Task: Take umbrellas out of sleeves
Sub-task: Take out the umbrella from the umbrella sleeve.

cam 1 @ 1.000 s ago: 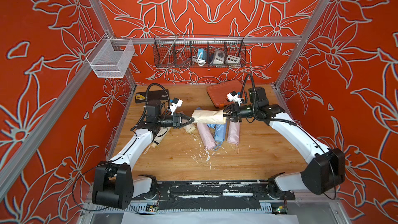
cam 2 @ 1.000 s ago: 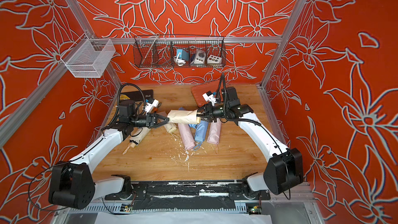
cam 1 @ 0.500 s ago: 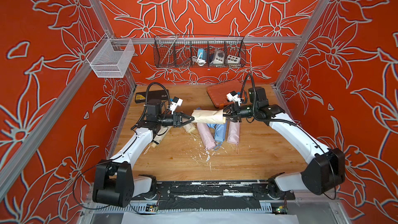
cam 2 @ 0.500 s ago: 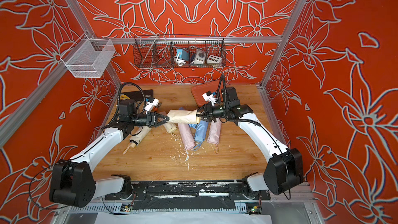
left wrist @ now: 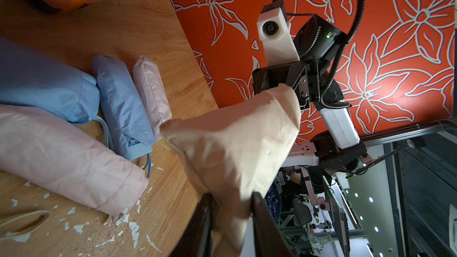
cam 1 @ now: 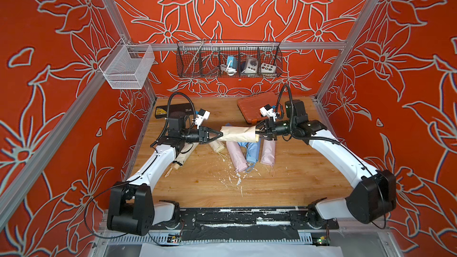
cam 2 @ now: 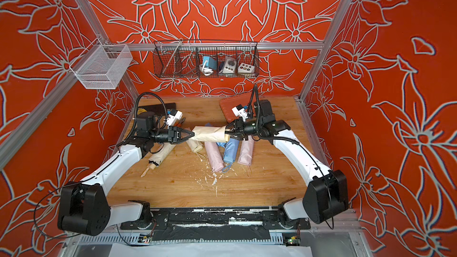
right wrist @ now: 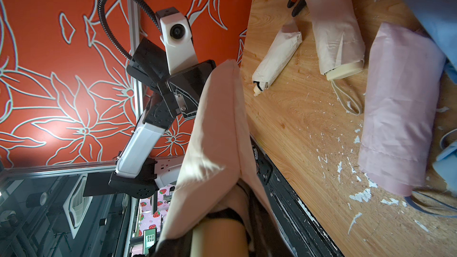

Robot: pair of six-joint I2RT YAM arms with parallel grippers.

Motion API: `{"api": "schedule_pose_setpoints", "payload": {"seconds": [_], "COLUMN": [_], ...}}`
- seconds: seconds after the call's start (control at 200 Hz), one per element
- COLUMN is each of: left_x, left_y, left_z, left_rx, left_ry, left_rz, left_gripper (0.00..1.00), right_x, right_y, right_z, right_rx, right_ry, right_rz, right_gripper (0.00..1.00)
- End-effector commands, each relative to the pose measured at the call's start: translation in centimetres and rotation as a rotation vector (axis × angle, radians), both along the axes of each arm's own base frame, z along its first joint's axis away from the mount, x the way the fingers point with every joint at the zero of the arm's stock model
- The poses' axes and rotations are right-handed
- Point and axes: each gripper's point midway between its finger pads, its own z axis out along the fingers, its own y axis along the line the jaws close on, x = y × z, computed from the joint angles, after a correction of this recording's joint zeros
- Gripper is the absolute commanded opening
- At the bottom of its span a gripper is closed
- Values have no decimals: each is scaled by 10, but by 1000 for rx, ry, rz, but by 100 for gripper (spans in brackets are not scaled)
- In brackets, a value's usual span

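A: Pinching anything, the left gripper (cam 1: 220, 134)?
B: Yes. Its jaws squeeze the closed tip of the cream sleeve (cam 1: 237, 133).
A: And the right gripper (cam 1: 259, 135)?
B: Clamped on the cream umbrella (right wrist: 217, 237), by its handle at the sleeve's mouth.
A: Where is the sleeve?
B: Stretched between the two, in the air above a pink sleeve (cam 1: 237, 155) and a blue sleeve (cam 1: 252, 152) lying on the table (cam 1: 284, 181).

A robotics lab test cell: an aluminium frame (cam 1: 309, 45) carries printed orange flower walls (cam 1: 247, 3) round a wooden table (cam 1: 284, 181). Two white arms (cam 1: 158, 156) sit at its front edge, and wire baskets (cam 1: 188, 63) hang above. A wrist view shows ceiling lights (left wrist: 371, 199) beyond.
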Motion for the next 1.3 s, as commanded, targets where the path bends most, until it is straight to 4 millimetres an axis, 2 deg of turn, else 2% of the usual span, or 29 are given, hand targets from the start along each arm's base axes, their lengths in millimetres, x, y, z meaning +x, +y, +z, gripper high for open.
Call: {"api": "schedule_pose_setpoints", "payload": {"seconds": [0.0, 0.24, 0.385, 0.52, 0.681, 0.911, 1.031, 1.201, 1.296], "left_x": [-4, -4, -1, 7, 22, 32, 43, 56, 57], "left_y": [-1, 0, 4, 13, 34, 42, 59, 104, 114], "left_z": [-1, -5, -7, -12, -21, -19, -29, -55, -59], "left_rx": [-4, 6, 12, 32, 49, 58, 117, 206, 222], "left_ry": [-21, -16, -9, 5, 52, 54, 84, 187, 205], "left_rz": [-17, -11, 5, 56, 152, 185, 271, 468, 508], "left_gripper": [23, 6, 0, 0, 0, 0, 0, 0, 0], "right_x": [-5, -2, -1, -2, -3, -4, -1, 8, 13], "right_y": [2, 1, 1, 0, -2, -5, -9, -26, -36], "right_z": [20, 17, 16, 16, 15, 14, 10, -2, -7], "right_rx": [50, 30, 26, 25, 18, 10, -18, -112, -158], "right_ry": [-58, -58, -57, -57, -58, -61, -60, -57, -53], "right_rz": [31, 20, 18, 18, 14, 8, -13, -88, -130], "right_gripper": [0, 0, 0, 0, 0, 0, 0, 0, 0]}}
